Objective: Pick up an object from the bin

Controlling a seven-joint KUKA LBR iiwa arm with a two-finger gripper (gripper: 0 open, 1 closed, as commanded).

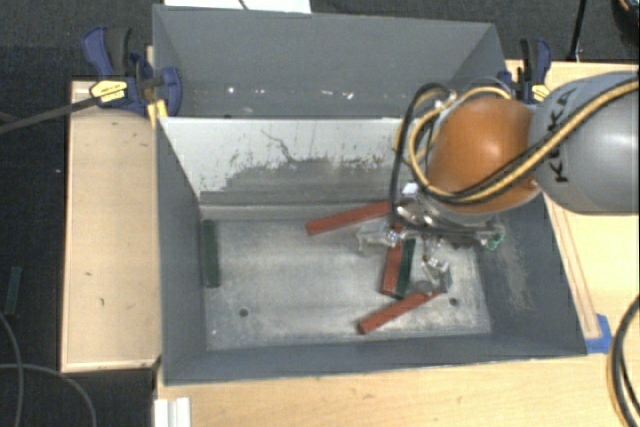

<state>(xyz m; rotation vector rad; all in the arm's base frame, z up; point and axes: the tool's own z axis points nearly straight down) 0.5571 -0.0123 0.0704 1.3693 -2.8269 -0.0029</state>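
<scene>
Holding a few loose pieces, the grey metal bin [300, 165] has the arm's gripper [414, 250] low inside; I cannot tell whether it is wide or narrow. Directly beneath the gripper lie paired red and dark green flat bars [395, 275]. Closing on both bars could make one slip.

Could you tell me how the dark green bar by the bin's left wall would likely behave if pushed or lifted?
The dark green bar looks straight and flat-sided, so probably stiff and likelier to slide than roll. It lies close along the bin's left wall, so gripping it across could be awkward.
</scene>
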